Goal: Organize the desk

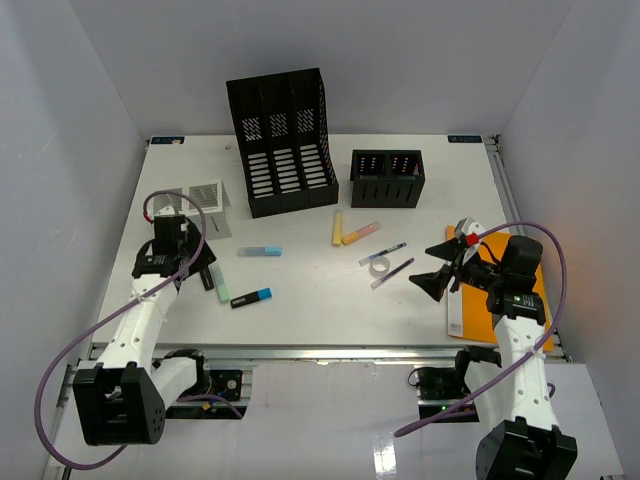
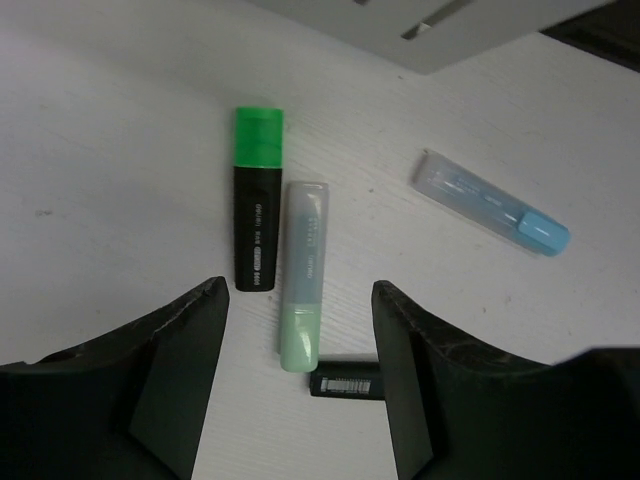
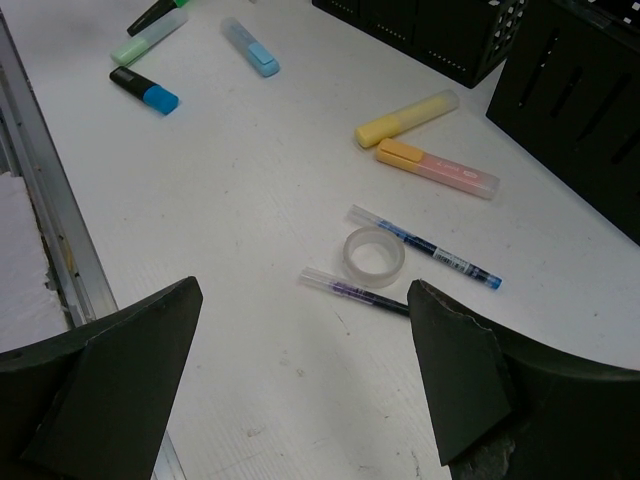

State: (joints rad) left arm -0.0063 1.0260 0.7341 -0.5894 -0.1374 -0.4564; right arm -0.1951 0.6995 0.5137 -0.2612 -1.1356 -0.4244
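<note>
The left hand [image 2: 300,295] is partly open above a pale green highlighter [image 2: 303,270] lying on the white desk [image 2: 100,150] just beside a green-capped black one [image 2: 256,215]; light, rigid, slick plastic, probably best pinched across mid-barrel.

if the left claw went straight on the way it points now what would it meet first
Probably the pale green highlighter: it lies on the desk, centred in the open left claw. The black green-capped marker sits just beside that line.
</note>
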